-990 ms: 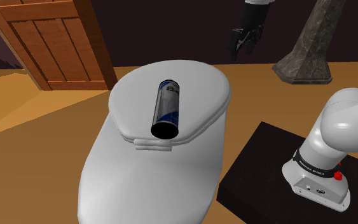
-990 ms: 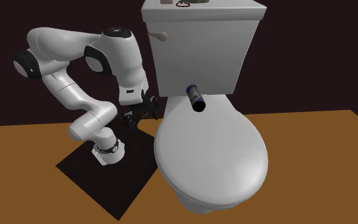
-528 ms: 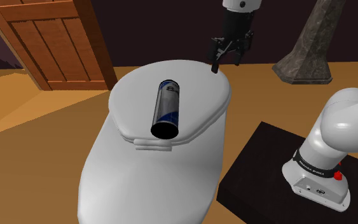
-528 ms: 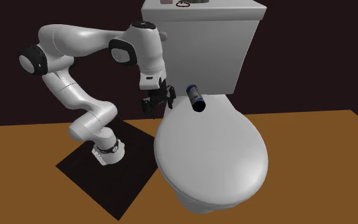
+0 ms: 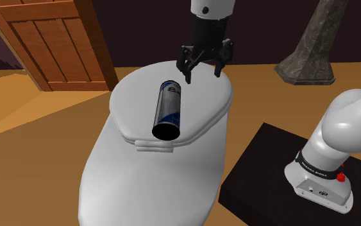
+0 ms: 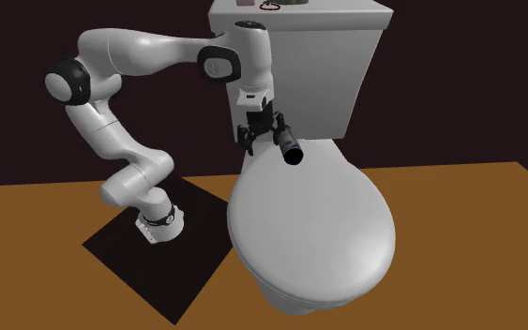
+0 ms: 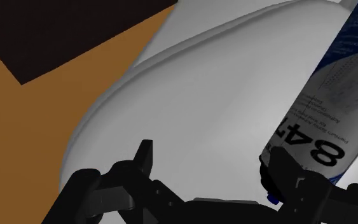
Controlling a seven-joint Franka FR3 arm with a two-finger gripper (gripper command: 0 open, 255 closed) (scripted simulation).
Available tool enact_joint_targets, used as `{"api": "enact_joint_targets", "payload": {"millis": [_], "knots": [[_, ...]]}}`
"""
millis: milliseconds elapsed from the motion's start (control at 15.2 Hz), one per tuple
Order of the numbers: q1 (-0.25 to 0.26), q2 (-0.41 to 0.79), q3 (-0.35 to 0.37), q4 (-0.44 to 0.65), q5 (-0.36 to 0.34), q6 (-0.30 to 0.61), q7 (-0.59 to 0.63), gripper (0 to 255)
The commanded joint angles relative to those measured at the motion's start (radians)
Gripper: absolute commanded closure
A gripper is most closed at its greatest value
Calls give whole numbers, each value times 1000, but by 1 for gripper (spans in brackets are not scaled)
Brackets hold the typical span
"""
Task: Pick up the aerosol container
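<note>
Starting at the shoulder view's left, a brown plank wooden door stands behind a white, smooth, closed toilet lid. The aerosol container, a silver-and-blue cylindrical can with a black end, lies on its side on that lid. It is not yet held and rests flat on the white surface.

Just right of the can's far end, the all-black two-finger gripper hangs above the lid. Its fingers are spread wide and nothing is between them. Further right stands a grey, stone-like pillar, and the white arm's base sits on a black box stand.

In the second exterior view the gripper sits close beside the can, near the white toilet tank. In the wrist view the can lies beside one black finger rather than centred in the gap.

By my reading, the approach is nearly finished but no grasp has begun. What remains is to centre the open fingers across the can's round body, come down, close on it and lift it clear. The can could roll on the lid if a finger nudges it off-centre.
</note>
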Motion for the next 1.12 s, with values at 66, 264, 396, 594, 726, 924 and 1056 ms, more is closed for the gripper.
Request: {"api": "enact_joint_targets", "payload": {"millis": [66,264,396,594,726,924,1056], "knots": [[-33,92,97,84,-18,14,146,0],[-68,208,198,190,-69,16,300,0],[-81,304,265,271,-130,11,415,0],[-59,328,261,259,-149,36,447,0],[-45,326,251,229,-150,63,450,0],[-35,324,246,186,-149,103,454,0],[-35,323,247,178,-149,111,454,0]]}}
